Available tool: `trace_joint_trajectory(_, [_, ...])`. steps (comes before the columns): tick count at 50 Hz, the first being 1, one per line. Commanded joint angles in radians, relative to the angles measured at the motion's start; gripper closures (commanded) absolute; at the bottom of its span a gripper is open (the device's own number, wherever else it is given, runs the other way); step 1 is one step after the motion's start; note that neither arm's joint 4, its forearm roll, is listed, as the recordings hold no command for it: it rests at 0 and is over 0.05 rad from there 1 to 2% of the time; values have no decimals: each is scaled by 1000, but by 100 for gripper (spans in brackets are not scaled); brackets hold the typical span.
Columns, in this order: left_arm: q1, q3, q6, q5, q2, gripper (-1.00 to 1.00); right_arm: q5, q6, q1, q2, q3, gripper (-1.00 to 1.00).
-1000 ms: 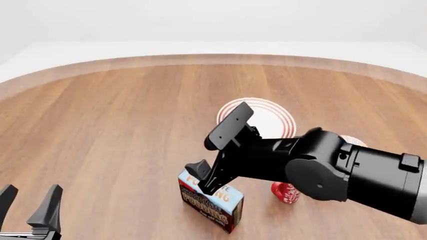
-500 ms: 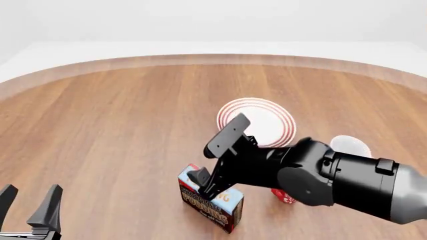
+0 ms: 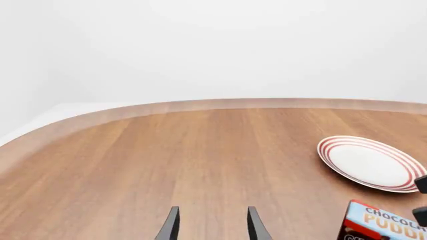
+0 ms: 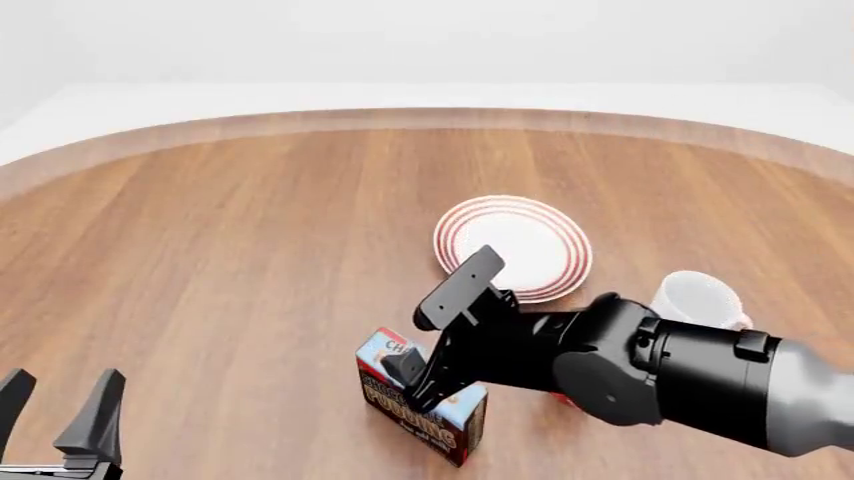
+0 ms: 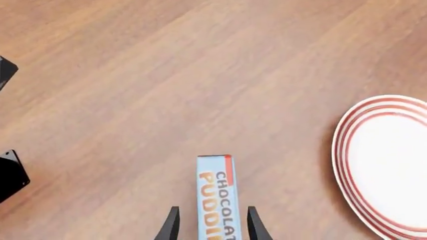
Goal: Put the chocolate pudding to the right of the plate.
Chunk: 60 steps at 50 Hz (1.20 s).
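Right gripper (image 5: 210,225) straddles the pudding (image 5: 217,195), fingers spread.
It should sink squarely before pinching; left gripper (image 3: 210,225) idles, spread.

A wooden table (image 4: 240,260) fills most of the front view, its grain running toward the far side. Its far edge curves in an arc across the upper part of the frame, with a paler rim. Beyond it lie a pale floor and plain white walls under even, soft light.
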Motion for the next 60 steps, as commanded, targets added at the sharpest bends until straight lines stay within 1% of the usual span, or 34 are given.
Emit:
trace_joint_trajectory(1, [0,0,0,0,0,-100,-20,14,0,19,16,-100])
trace_joint_trajectory(2, [0,0,0,0,0,-100,-23,21,-1,23,18,-100])
trace_joint_trajectory(13, [0,0,0,0,0,-100,-32,23,1,49,10,-100])
trace_joint_trajectory(29, [0,0,0,0,0,-100,-32,23,1,49,10,-100])
trace_joint_trajectory(31, [0,0,0,0,0,-100,-45,24,-18,51,32,-100])
trace_joint_trajectory(32, [0,0,0,0,0,-100,-49,27,-17,53,36,-100])
trace_joint_trajectory(33, [0,0,0,0,0,-100,-47,68,11,66,24,-100])
trace_joint_trajectory(34, [0,0,0,0,0,-100,-47,68,11,66,24,-100])
trace_joint_trajectory(36, [0,0,0,0,0,-100,-56,51,2,66,36,-100])
trace_joint_trajectory(40, [0,0,0,0,0,-100,-60,56,3,72,36,-100])
trace_joint_trajectory(41, [0,0,0,0,0,-100,-58,72,16,79,29,-100])
trace_joint_trajectory(42, [0,0,0,0,0,-100,-59,70,2,72,35,-100])
trace_joint_trajectory(50, [0,0,0,0,0,-100,-71,72,2,85,40,-100])
trace_joint_trajectory(54, [0,0,0,0,0,-100,-74,59,-9,71,54,-100])
trace_joint_trajectory(60, [0,0,0,0,0,-100,-76,59,-20,63,64,-100])
